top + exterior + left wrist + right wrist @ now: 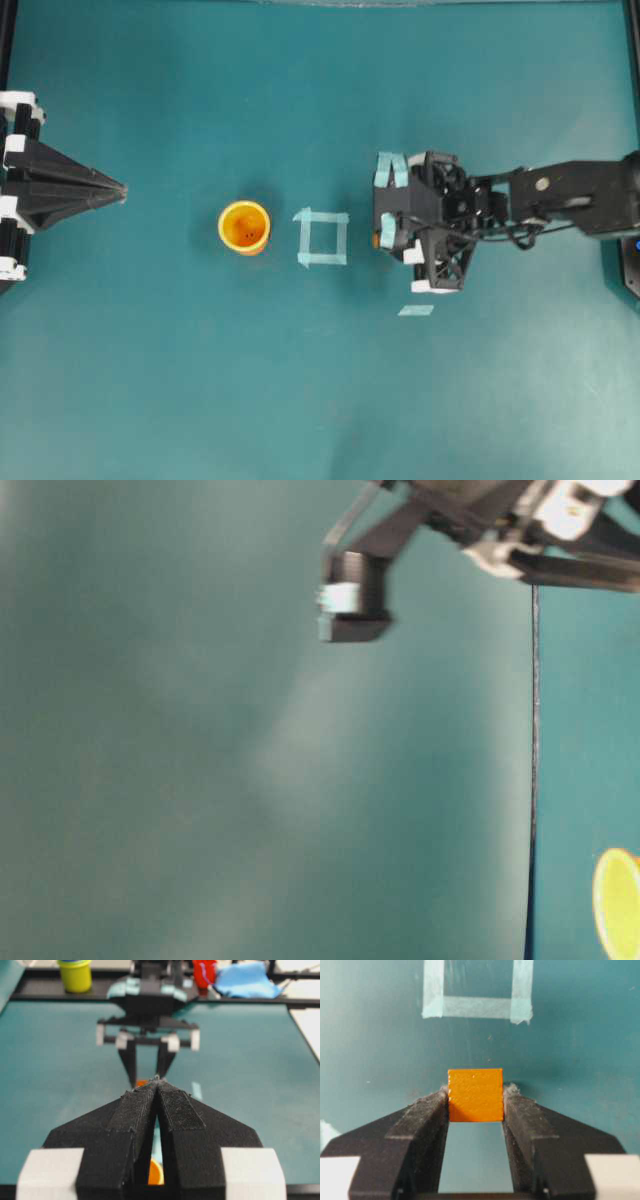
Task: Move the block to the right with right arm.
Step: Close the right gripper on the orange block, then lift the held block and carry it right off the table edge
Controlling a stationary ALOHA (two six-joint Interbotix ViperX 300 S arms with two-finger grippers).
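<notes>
The block (475, 1095), a small orange cube, rests on the teal table between the black fingers of my right gripper (476, 1092). Both fingertips press against its sides, so the gripper is shut on it. From overhead only an orange sliver of the block (376, 240) shows under the right arm (560, 195), just right of the pale tape square (323, 238). In the left wrist view the block (142, 1082) peeks out beside the right gripper's fingers. My left gripper (122, 190) stays at the table's left edge, shut and holding nothing.
A round yellow-orange cup (244, 227) stands upright left of the tape square. A short strip of tape (415, 310) lies below the right gripper. Beyond the table's far end sit a yellow tub (75, 975), a red object (204, 972) and a blue cloth (245, 980).
</notes>
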